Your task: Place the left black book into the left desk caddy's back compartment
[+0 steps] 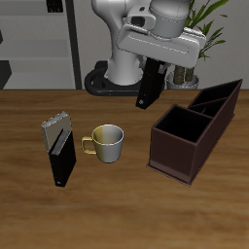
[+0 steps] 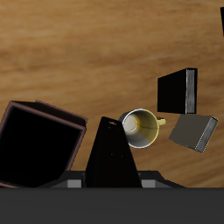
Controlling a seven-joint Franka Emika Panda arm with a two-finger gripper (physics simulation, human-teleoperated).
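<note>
The wooden tabletop (image 1: pixel 117 209) carried everything but the one book that was in the air. The left desk caddy (image 1: pixel 195 131), a dark brown open-topped box with a black inside, served as the landmark: its low-walled square section lay toward the tabletop's front edge, and the back compartment (image 1: pixel 216 99), with taller slanted side walls, lay at its farther end.

Above and behind the caddy, toward the robot's base, hung the gripper (image 1: pixel 153 70), its jaws clamped on the upper end of the left black book (image 1: pixel 149 89). That slim book was lifted clear of the tabletop, hanging tilted with its lower end free, near the caddy's back compartment but not over it. In the wrist view the same book (image 2: pixel 112 156) showed as a dark wedge running out from the jaws, with the caddy (image 2: pixel 39 144) close beside it.

Well apart from the caddy, across the tabletop, two more books stood together: a grey book (image 1: pixel 58 128) farther back and a plain black book (image 1: pixel 63 160) just in front of it, touching or nearly so.

Between those books and the caddy sat a pale mug (image 1: pixel 107 143), upright, its handle turned toward the books.
</note>
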